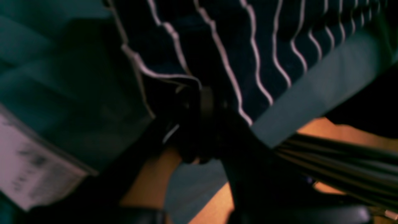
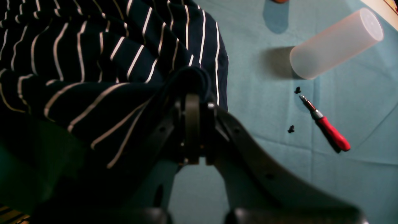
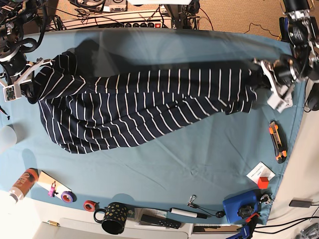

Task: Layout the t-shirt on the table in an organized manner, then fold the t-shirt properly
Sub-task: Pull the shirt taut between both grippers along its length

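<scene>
Both grippers pinch the t-shirt (image 3: 144,107): the right gripper (image 2: 194,93) clamps one end, the left gripper (image 1: 199,93) clamps the other end. It hangs stretched between them over the table (image 3: 199,149), near the far edge. The right wrist view shows a frosted cup (image 2: 335,43) standing upright, nothing seen inside, and a red screwdriver (image 2: 326,124).

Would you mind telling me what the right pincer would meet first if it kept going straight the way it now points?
Probably just more of the dark navy white-striped fabric t-shirt: the right pincer is shut on a fold, and bunched cloth fills the view beyond its tips, though depth is unclear.
</scene>
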Controlling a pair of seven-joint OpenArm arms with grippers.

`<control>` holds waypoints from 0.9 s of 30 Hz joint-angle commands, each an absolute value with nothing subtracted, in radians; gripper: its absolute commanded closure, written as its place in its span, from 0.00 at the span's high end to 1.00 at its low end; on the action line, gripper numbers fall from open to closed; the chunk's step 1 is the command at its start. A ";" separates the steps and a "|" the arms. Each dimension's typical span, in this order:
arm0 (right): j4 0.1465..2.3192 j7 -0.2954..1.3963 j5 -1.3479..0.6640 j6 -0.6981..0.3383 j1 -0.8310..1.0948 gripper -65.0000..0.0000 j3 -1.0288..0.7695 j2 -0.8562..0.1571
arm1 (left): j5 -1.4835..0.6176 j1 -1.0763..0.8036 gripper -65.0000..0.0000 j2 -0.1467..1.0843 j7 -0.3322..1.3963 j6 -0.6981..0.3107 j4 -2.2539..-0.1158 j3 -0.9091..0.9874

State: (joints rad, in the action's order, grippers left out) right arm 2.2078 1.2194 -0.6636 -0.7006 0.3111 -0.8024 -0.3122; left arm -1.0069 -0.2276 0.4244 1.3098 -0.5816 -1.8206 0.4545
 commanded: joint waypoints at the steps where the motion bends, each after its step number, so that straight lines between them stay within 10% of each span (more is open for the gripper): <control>1: 2.223 1.199 -0.674 -0.698 0.308 0.00 -0.809 -0.330 | -1.025 -0.229 0.20 0.443 1.280 -0.589 -1.837 0.463; 5: 2.223 1.199 -0.673 -0.698 0.308 0.00 -0.809 -0.329 | -1.025 -0.244 0.60 0.445 1.215 -0.589 -1.838 0.463; 27: 2.223 1.197 -0.673 -0.698 0.307 0.00 -0.809 -0.330 | -0.914 -0.218 0.61 0.483 1.161 -0.698 -1.840 0.461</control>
